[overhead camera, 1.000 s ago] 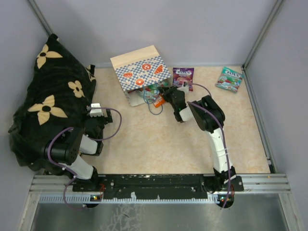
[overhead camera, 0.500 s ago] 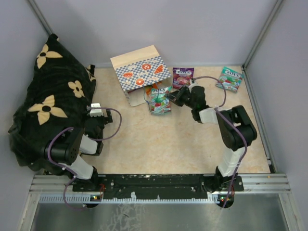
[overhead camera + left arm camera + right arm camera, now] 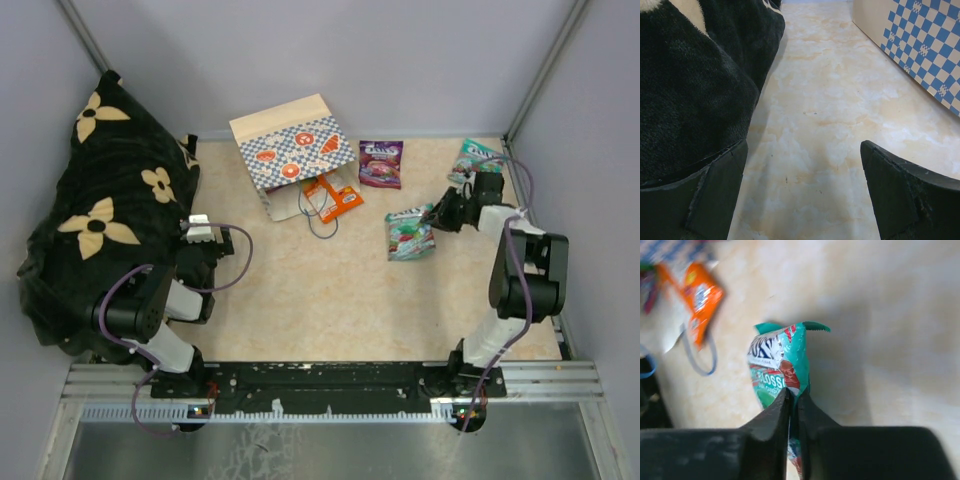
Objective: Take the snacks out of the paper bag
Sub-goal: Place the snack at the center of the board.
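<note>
Right gripper [image 3: 794, 401]: jaws drawn in narrow, pinching a teal pouch [image 3: 780, 367] by one edge. In the wrist view the pouch stands out beyond the fingertips, crumpled at the grip, with its shadow on the table [image 3: 330, 290] beneath. Whether its far end touches the surface cannot be told. From above, this pouch [image 3: 410, 232] is right of table centre, well apart from the bag [image 3: 293, 150], with the right arm reaching along the right edge.

Left gripper [image 3: 802, 150]: jaws spread wide, nothing between them. It is low over bare table near the left edge, with the cloth [image 3: 690, 90] just beside its left finger and the checkered side of the bag further off to its right.

Bag: lying on its side near the far edge, left of centre, mouth facing the near right. A blue cord [image 3: 322, 222] loops out of the mouth onto the table.

Orange pouch [image 3: 338, 200]: flat on the table at the mouth of the bag, partly over the pale lining. Whether any part remains inside cannot be told.

Purple pouch [image 3: 381, 163]: flat on the table near the far edge, just right of the bag, not touching it.

Second teal pouch [image 3: 472, 153]: toward the far right corner, partly hidden by the right arm.

Cloth: heaped along the left edge, black with cream flowers, reaching up the left wall.
</note>
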